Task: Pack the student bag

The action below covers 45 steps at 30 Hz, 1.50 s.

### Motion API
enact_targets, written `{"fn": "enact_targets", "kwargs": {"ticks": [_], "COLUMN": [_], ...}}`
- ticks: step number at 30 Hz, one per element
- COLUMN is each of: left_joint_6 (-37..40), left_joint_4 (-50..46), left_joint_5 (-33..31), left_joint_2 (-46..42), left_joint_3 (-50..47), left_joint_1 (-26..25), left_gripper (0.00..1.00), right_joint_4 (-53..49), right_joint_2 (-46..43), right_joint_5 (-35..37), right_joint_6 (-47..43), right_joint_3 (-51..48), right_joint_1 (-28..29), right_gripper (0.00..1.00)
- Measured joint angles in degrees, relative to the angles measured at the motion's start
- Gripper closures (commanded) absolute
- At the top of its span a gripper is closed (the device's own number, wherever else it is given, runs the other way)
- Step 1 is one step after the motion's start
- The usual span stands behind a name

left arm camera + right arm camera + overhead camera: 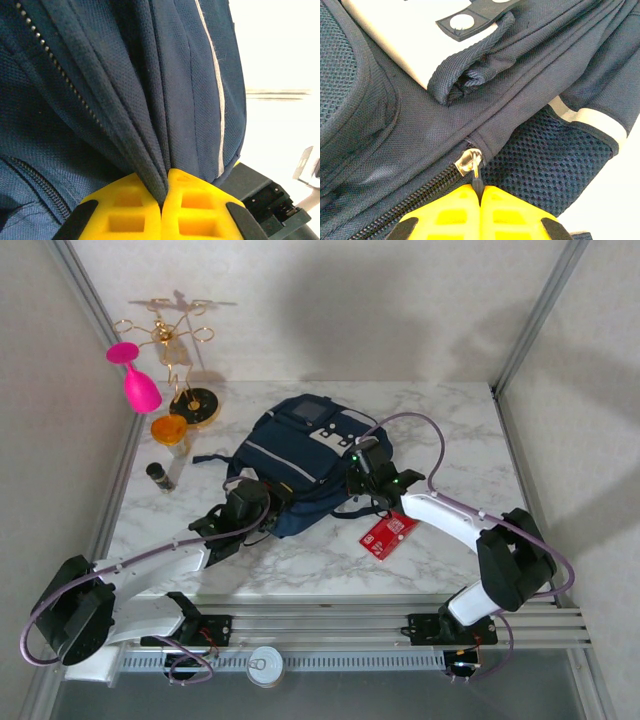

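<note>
Gripping student bag (300,455) fold and zipper pull: left end effector (164,187), right end effector (479,190).

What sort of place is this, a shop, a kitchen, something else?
Most likely a lab's robot test booth: the left arm and right arm are bolted to a metal rail at the edge of a marble-look table, plain panels wall it in, and the student bag and pink glass look like props.

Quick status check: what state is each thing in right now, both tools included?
backpack, lying on the table
left tool, shut on a fold of the backpack
right tool, shut on the zipper pull
red card, flat on the table beside the backpack
pink glass, upside down
</note>
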Motion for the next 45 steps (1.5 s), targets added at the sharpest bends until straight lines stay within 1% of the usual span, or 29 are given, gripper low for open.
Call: {"fn": "enact_targets", "kwargs": {"ticks": [9,10,11,13,14,16,17,18,19,20,22,24,27,32,38,41,45], "left_joint_6": [2.51,2.49,2.49,2.47,2.47,2.54,2.73,3.04,3.5,4.2,4.92,5.99,7.28,9.86,12.72,13.92,14.97], "left_joint_4": [-0.48,-0.2,0.07,0.22,0.2,-0.37,-0.74,-1.53,-2.32,-3.1,-4.96,-6.99,-9.4,-10.78,-9.6,-8.9,-8.63], "left_joint_5": [0.87,0.85,0.81,0.66,0.5,-0.04,-0.39,-0.96,-1.51,-1.95,-3.08,-4.09,-5.73,-8.46,-8.11,-7.96,-6.73], "left_joint_2": [1.4,1.66,2.01,3.17,3.8,4.81,4.96,4.94,4.83,4.74,4.11,2.62,-1.07,-4.74,-2.27,0.35,3.5], "left_joint_3": [1.25,1.33,1.38,1.95,2.36,3.06,3.23,3.34,3.39,3.39,3.39,3.39,3.39,3.39,3.39,3.45,4.26], "left_joint_1": [0.07,0.0,-0.13,-0.66,-0.98,-1.31,-1.4,-1.4,-1.38,-1.4,-1.38,-1.38,-1.38,-0.7,3.17,4.13,5.07], "left_gripper": [1.0,1.0,1.0,1.0,0.99,0.93,0.86,0.76,0.7,0.66,0.59,0.55,0.48,0.44,0.43,0.43,0.44], "right_joint_4": [-1.05,-1.33,-1.46,-1.9,-2.23,-2.8,-2.91,-2.95,-3.21,-3.54,-4.92,-6.05,-8.17,-10.91,-12.15,-12.83,-14.16], "right_joint_2": [0.46,0.76,1.07,1.55,1.68,1.7,1.62,1.4,1.01,0.46,-1.44,-3.41,-5.09,-0.72,8.96,12.46,15.13], "right_joint_5": [-2.49,-2.71,-2.78,-3.1,-3.06,-2.82,-2.6,-1.7,-1.14,-0.81,-0.04,-0.28,-3.28,-9.38,-14.73,-16.26,-17.18], "right_joint_6": [-0.61,-0.94,-1.11,-1.25,-1.25,-1.03,-0.87,-0.83,-0.74,-0.46,-0.33,-0.13,-0.02,0.68,0.96,1.2,1.25], "right_joint_3": [1.2,1.62,1.88,2.4,2.62,2.99,3.1,3.1,3.1,3.1,3.1,3.19,4.85,12.35,20.33,22.01,22.82], "right_joint_1": [-1.6,-1.81,-1.99,-2.56,-2.99,-4.39,-5.01,-5.6,-6.14,-6.58,-7.21,-7.32,-7.34,-7.34,-7.13,-6.38,-4.33], "right_gripper": [1.0,0.98,0.94,0.82,0.78,0.68,0.64,0.59,0.56,0.53,0.45,0.38,0.3,0.26,0.26,0.28,0.34]}}
